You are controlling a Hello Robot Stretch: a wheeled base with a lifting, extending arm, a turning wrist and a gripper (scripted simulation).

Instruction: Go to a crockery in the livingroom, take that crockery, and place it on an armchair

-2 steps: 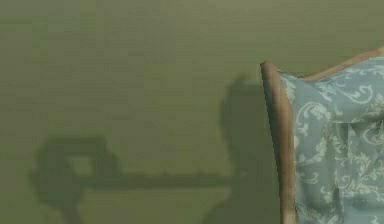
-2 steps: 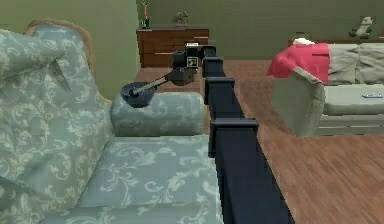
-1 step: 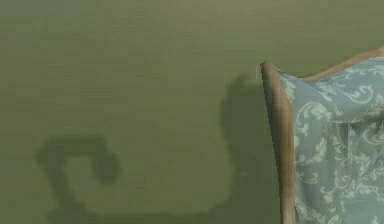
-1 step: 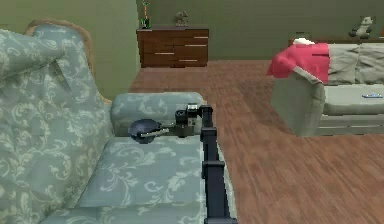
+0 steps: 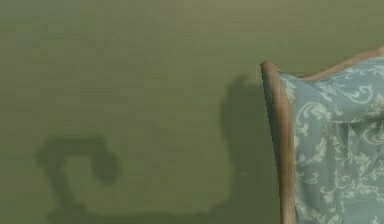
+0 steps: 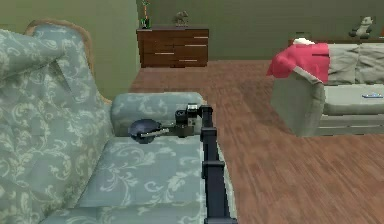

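Observation:
A pale blue armchair [image 6: 60, 120] with a white floral pattern and a wooden frame takes up the arm side view's left. Its back edge [image 5: 335, 140] also rises at the forward view's right. The dark arm bar [image 6: 212, 170] reaches up over the seat cushion. At its far end sits the gripper [image 6: 160, 126], left of the white marker squares. A small dark rounded thing [image 6: 144, 130], like a shallow bowl, is at the fingers, in front of the chair's far armrest [image 6: 155, 103]. I cannot tell whether the gripper holds anything.
A plain green wall [image 5: 130, 90] stands close ahead. A dark wooden dresser [image 6: 173, 46] with small ornaments on top stands against the far wall. A beige sofa [image 6: 340, 95] with a red blanket [image 6: 300, 60] lies at the right. Wooden floor [image 6: 250, 110] lies between.

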